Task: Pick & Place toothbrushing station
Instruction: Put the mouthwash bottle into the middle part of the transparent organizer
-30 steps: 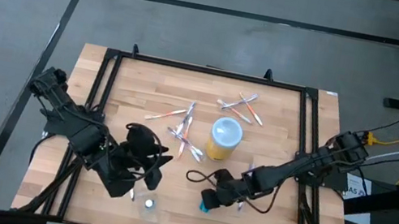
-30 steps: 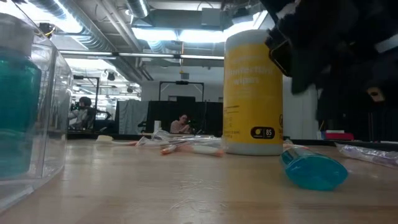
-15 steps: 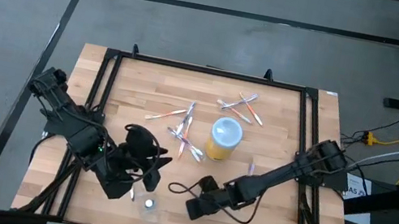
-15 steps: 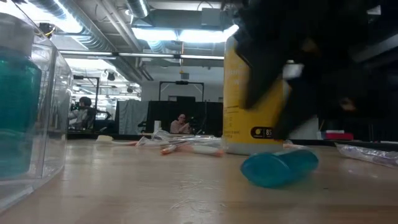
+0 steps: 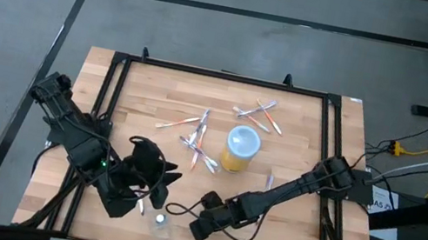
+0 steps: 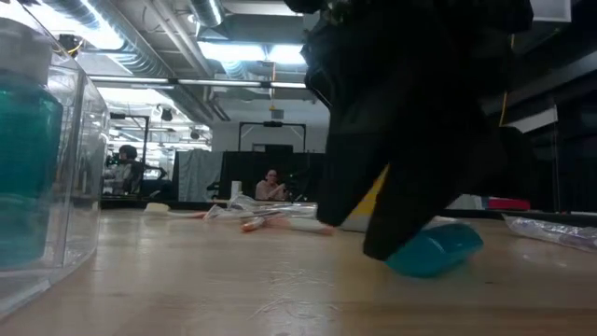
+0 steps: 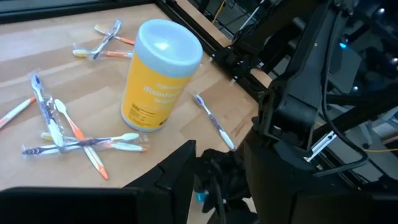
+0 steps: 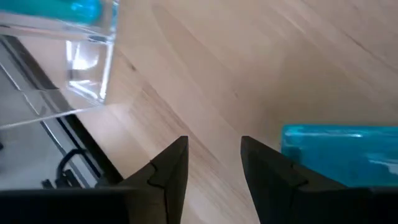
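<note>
A teal tube (image 8: 342, 149) lies on its side on the wood table (image 5: 320, 121), just outside one finger of my open right gripper (image 8: 214, 165). That gripper is low near the table's front edge (image 5: 197, 227), and nothing is between its fingers. It hides part of the tube (image 6: 438, 250) in the low view. A clear plastic box (image 5: 160, 224) stands beside it with a bottle of teal liquid (image 6: 23, 159) inside. The yellow canister of wipes (image 5: 242, 147) stands upright at mid table. My left gripper (image 5: 146, 196) hangs open above the table, left of the box. My right gripper slants down from the table's right. The outer side of one finger (image 8: 273, 171) stands close against the end (image 8: 292, 146) of the teal tube, which lies flat on the table. I cannot tell whether they touch.
Several toothbrushes lie loose left of the canister (image 5: 197, 139) and behind it (image 5: 257, 114). One more toothbrush (image 5: 268, 181) lies to its right. A black frame (image 5: 222, 75) runs round the table. People sit in the room beyond (image 6: 272, 187).
My right gripper has reached toward the table's left and near edge, sinking a little and rolling its wrist. The loose teal tube has slid along the table toward the box and turned about.
</note>
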Controlling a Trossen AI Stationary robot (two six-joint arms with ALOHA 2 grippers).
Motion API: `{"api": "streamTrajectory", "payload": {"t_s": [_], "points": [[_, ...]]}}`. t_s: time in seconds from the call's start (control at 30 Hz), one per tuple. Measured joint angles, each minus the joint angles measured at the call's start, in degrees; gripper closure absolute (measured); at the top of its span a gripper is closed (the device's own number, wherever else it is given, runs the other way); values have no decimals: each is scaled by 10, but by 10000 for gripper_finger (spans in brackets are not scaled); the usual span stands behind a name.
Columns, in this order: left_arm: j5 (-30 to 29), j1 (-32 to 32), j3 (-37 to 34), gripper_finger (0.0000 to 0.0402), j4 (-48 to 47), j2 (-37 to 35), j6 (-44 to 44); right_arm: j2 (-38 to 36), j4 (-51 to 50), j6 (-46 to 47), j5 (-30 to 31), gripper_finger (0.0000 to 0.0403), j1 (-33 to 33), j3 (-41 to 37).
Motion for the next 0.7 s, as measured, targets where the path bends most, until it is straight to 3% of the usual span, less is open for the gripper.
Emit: {"api": "streamTrajectory", "payload": {"t_s": [0.2,0.4,0.7], "points": [[-5,-1,0,267,0,0,-6,-1,-5,-34,26,252,0,51],[-11,-1,0,268,0,0,-6,-1,-131,-83,99,252,-4,108],[-11,-1,0,268,0,0,-6,22,-161,-125,101,252,-16,108]]}}
